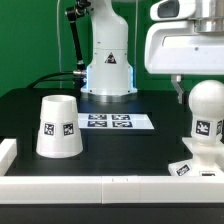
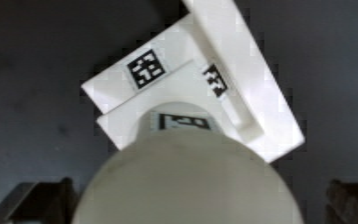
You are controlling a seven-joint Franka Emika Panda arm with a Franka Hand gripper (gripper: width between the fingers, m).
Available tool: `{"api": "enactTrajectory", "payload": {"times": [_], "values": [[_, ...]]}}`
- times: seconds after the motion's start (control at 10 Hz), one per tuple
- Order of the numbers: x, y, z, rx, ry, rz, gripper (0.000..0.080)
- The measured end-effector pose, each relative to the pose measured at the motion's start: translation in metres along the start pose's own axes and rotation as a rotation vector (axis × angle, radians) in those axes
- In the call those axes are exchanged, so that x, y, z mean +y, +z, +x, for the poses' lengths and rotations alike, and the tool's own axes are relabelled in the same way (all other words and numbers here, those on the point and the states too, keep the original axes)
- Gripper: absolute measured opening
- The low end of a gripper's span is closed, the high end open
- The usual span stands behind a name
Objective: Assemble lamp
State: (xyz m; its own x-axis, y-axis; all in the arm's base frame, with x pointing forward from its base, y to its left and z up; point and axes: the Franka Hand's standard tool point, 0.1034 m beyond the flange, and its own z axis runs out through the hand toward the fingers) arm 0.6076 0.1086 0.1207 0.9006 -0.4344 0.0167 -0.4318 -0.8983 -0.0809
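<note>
The white ball bulb (image 1: 207, 105) stands on the stem of the flat square lamp base (image 1: 188, 166) at the exterior view's right. My gripper (image 1: 200, 96) hangs over the bulb, with one thin finger (image 1: 178, 92) beside it. In the wrist view the bulb (image 2: 176, 175) fills the space between my fingers (image 2: 43, 200), with a dark gap on each side. The jaws are open around the bulb and do not touch it. The base (image 2: 194, 85) with its tags lies beyond. The tapered shade (image 1: 59, 126) stands apart at the exterior view's left.
The marker board (image 1: 115, 122) lies flat in the middle of the black table. A low white wall (image 1: 100, 185) runs along the front edge and the left corner. The arm's white pedestal (image 1: 108, 65) stands at the back.
</note>
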Motion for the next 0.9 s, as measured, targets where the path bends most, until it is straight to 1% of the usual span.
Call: {"api": "enactTrajectory", "payload": {"times": [0.3,0.5,0.8,0.9], "values": [[0.0008,0.0001,0.0006,0.002,-0.241,-0.003,0.0699],[0.0000,-0.0014,0.0026,0.012,-0.516,-0.023,0.0699],[0.0031,0.0012,0.0048,0.000,-0.842,-0.031,0.0699],[0.0044,0.0011,0.0046,-0.008,-0.937,-0.044,0.0699]]}}
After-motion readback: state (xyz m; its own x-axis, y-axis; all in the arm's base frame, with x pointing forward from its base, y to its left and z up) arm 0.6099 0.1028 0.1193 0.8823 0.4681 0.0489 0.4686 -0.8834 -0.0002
